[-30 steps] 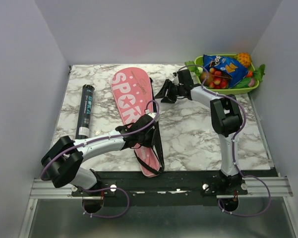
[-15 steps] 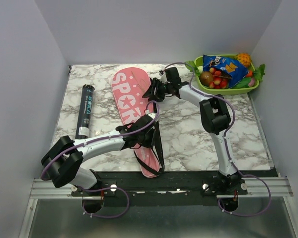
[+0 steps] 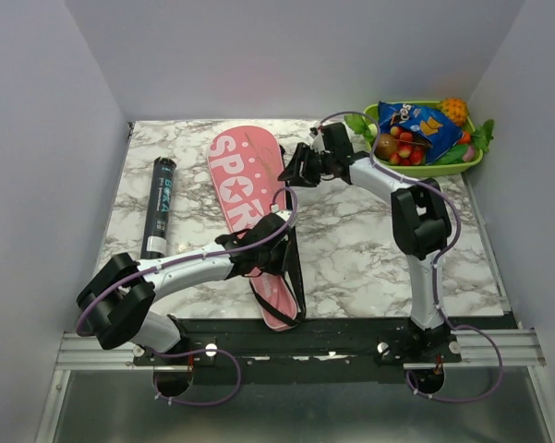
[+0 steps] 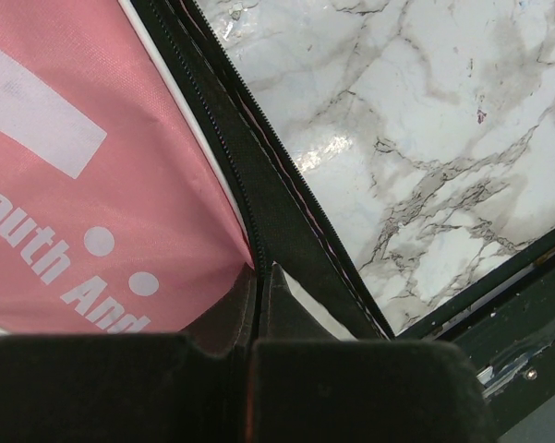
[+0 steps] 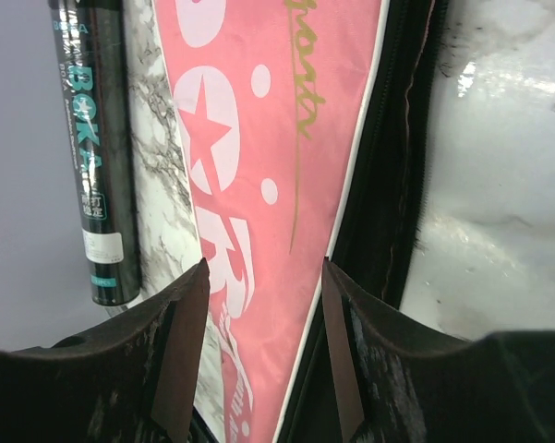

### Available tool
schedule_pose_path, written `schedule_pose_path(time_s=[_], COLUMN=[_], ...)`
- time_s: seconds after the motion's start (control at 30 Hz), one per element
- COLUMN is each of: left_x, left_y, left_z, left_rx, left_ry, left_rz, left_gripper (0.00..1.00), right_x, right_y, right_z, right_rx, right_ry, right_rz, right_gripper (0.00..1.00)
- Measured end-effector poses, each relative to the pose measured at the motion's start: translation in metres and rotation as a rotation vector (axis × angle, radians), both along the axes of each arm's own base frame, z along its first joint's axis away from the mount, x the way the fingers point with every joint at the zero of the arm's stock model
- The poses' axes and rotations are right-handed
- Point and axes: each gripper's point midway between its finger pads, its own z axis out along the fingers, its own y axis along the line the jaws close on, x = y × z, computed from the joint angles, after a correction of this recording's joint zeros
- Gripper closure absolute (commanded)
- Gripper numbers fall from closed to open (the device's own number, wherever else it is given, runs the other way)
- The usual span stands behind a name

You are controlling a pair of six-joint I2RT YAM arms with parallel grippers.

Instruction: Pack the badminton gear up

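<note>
Grippers work a pink racket bag [image 3: 245, 180] on the marble table [image 3: 351, 240]: left gripper [image 4: 257, 293] pinched shut on its black zip edge, right gripper [image 5: 259, 332] half open, empty, above its far side. Fabric looks soft and light; the zip edge suits gripping.

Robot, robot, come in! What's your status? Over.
Left gripper shut on zip edge of long pink racket bag. Right gripper open, over bag's right edge. Dark teal-lettered tube lies apart, left of bag. Nothing else on bag.
</note>
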Motion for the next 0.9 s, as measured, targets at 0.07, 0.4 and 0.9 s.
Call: schedule_pose_path(time_s=[0.07,0.4,0.9], left_x=[0.000,0.000,0.000], left_y=[0.000,0.000,-0.001], left_z=[0.000,-0.002,-0.001], left_rx=[0.000,0.005,0.002], left_ry=[-0.001,0.000,0.000], left_rz=[-0.001,-0.005,-0.011], left_gripper=[1.00,1.00,1.00], right_x=[-0.002,-0.008,-0.006], right_y=[-0.006,-0.011,0.020], right_z=[0.007,-0.006,-0.035], right_rx=[-0.004,-0.003,0.038], right_ry=[-0.015,0.020,0.104], right_rz=[-0.004,0.005,0.053], right_gripper=[0.40,0.40,0.81])
